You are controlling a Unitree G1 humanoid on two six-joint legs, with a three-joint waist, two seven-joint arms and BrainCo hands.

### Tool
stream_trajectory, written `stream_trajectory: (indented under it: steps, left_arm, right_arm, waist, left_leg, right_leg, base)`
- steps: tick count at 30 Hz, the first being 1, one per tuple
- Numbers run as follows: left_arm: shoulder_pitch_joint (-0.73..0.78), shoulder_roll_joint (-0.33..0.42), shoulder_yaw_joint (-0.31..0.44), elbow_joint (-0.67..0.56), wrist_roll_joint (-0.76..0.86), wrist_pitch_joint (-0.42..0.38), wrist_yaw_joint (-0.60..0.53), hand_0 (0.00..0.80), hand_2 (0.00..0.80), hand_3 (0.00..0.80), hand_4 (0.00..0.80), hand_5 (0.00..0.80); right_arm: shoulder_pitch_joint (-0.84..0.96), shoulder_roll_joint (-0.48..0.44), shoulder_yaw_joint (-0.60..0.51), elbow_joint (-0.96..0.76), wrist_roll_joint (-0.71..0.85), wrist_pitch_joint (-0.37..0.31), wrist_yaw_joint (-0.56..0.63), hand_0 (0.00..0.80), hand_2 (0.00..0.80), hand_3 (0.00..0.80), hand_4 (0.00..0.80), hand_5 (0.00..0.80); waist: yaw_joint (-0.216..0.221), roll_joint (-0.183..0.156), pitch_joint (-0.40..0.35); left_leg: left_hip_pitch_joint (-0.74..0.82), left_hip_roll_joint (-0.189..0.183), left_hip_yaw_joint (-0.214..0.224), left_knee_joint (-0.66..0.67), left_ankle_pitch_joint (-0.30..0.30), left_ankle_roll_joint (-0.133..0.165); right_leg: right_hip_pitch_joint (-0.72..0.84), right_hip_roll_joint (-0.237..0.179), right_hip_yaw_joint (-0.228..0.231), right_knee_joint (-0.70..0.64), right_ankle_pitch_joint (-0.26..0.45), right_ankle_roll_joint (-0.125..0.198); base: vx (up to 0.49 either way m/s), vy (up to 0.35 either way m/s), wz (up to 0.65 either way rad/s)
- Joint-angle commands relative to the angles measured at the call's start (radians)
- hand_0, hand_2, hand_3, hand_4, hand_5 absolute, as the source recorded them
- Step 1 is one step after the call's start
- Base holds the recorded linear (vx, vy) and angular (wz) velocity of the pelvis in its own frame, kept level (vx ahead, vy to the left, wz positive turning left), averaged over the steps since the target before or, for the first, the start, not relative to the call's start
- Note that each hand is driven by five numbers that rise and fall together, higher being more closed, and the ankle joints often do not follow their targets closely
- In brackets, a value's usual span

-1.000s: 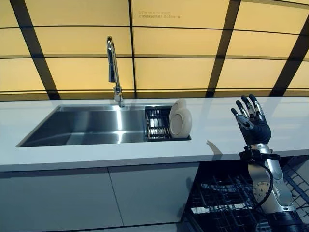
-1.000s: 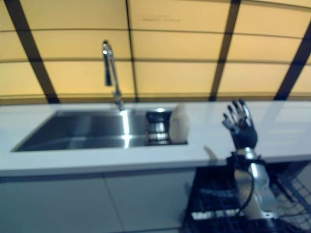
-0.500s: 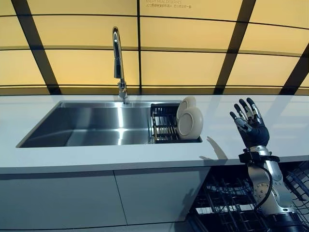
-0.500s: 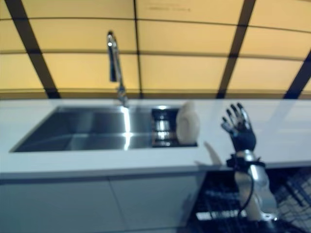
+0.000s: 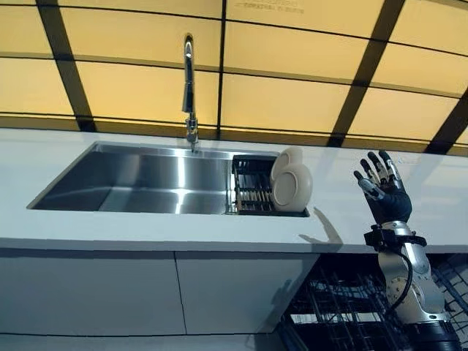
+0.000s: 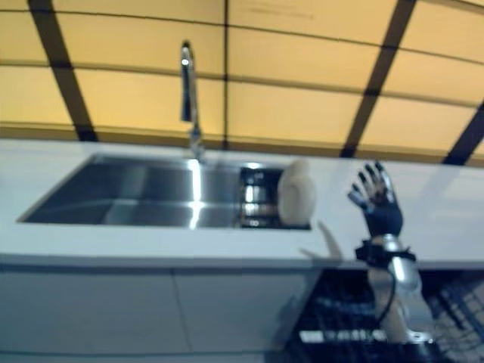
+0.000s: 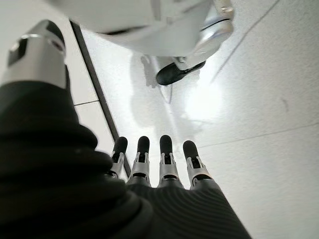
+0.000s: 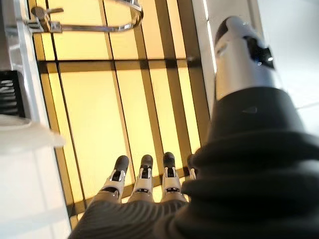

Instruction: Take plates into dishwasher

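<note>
Two plates [image 5: 292,183], no legible writing

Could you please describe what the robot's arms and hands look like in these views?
The right hand has silver fingers with dark tips, and a dark ribbed cover over its back and wrist. Below it the forearm is silver-grey metal with round joints. The left hand, seen only in its own wrist view, has the same silver, dark-tipped fingers and dark ribbed cover.

Eye views: head-high, facing the tabletop [image 5: 146,234], sharing the sink [image 5: 139,183] and raised right hand [image 5: 385,191].
Left wrist view: close along its fingers [image 7: 167,159], facing the floor [image 7: 249,99].
Right wrist view: close, facing the yellow wall [image 8: 124,99].
</note>
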Motion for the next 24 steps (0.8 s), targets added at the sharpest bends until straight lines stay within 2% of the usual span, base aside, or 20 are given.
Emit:
stream_trajectory:
  steps: [1,7,14,24]
  left_arm:
    - [-0.05,0.014,-0.014,0.005,0.044,-0.012,-0.002,0.0,0.0,0.0,0.0,0.0]
    - [-0.029,-0.008,-0.022,0.008,0.036,-0.036,-0.016,0.0,0.0,0.0,0.0,0.0]
    - [-0.015,-0.035,-0.058,-0.014,0.059,-0.049,-0.007,0.0,0.0,0.0,0.0,0.0]
    - [-0.018,-0.014,-0.049,-0.024,0.063,-0.021,-0.018,0.0,0.0,0.0,0.0,0.0]
  right_arm:
    - [-0.058,-0.015,-0.039,-0.003,-0.062,0.002,-0.022,0.0,0.0,0.0,0.0,0.0]
    - [-0.032,-0.035,-0.034,0.017,-0.083,0.045,-0.029,0.0,0.0,0.0,0.0,0.0]
    - [-0.026,-0.06,-0.058,0.029,-0.128,0.071,-0.037,0.0,0.0,0.0,0.0,0.0]
    - [-0.098,-0.16,0.0,0.11,-0.228,0.26,0.02,0.0,0.0,0.0,0.0,0.0]
  waist:
    - [0.017,-0.009,-0.013]
    - [0.015,-0.006,-0.022]
    - [0.012,0.001,-0.025]
    - [0.016,0.001,-0.026]
  left_leg:
    - [0.012,-0.037,0.002,0.055,-0.084,0.03]
    - [0.021,-0.001,0.006,0.042,-0.06,0.005]
    - [0.022,0.02,0.008,0.018,-0.034,-0.024]
    - [0.021,0.035,0.003,0.016,-0.027,-0.041]
  right_leg:
    - [-0.05,-0.02,0.025,0.028,0.1,0.011]
    - [-0.002,0.034,0.024,-0.047,0.018,-0.002]
    - [0.026,0.067,0.017,-0.098,0.0,-0.026]
    - [0.034,0.083,-0.001,-0.113,-0.007,-0.044]
  base:
    - [0.079,-0.137,-0.1]
    - [0.071,-0.164,-0.01]
    - [0.03,-0.106,-0.01]
    - [-0.002,-0.051,0.01]
